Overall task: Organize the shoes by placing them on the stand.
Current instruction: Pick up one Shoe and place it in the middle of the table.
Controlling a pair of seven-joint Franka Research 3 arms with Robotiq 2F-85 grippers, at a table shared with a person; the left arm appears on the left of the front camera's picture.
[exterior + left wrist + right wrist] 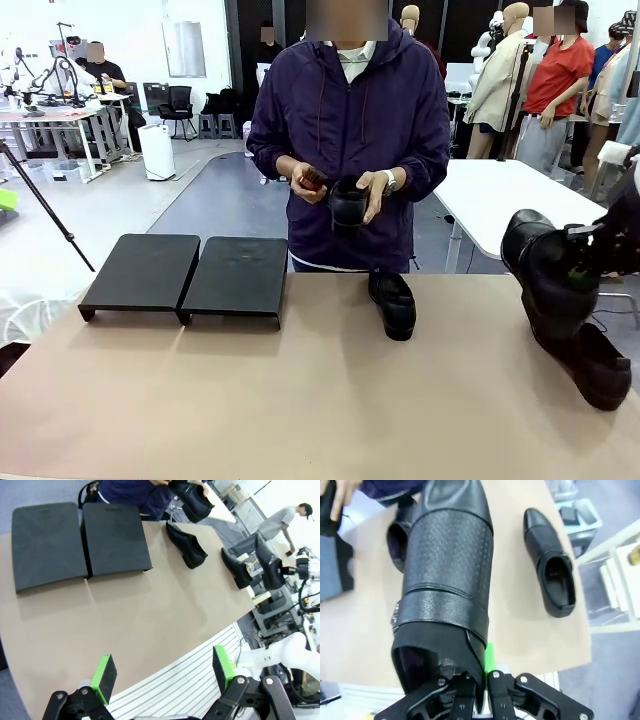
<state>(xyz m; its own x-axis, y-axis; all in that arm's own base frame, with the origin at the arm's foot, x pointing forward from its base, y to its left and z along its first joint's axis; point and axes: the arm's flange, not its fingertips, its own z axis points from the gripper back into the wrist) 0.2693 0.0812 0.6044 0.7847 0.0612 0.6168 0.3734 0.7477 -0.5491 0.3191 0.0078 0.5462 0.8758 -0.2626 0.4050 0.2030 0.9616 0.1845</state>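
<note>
Shoes: a first shoe (pixel 445 570) is clamped by the right gripper (pixel 482 672) at three o'clock, a second shoe (pixel 590 365) is laid below it, a third shoe (pixel 393 303) is set at one o'clock, and a fourth shoe (pixel 348 205) is held by a person (pixel 350 110). The stand (pixel 185 270) is placed at ten o'clock. The left gripper (pixel 165 672) is held open.
</note>
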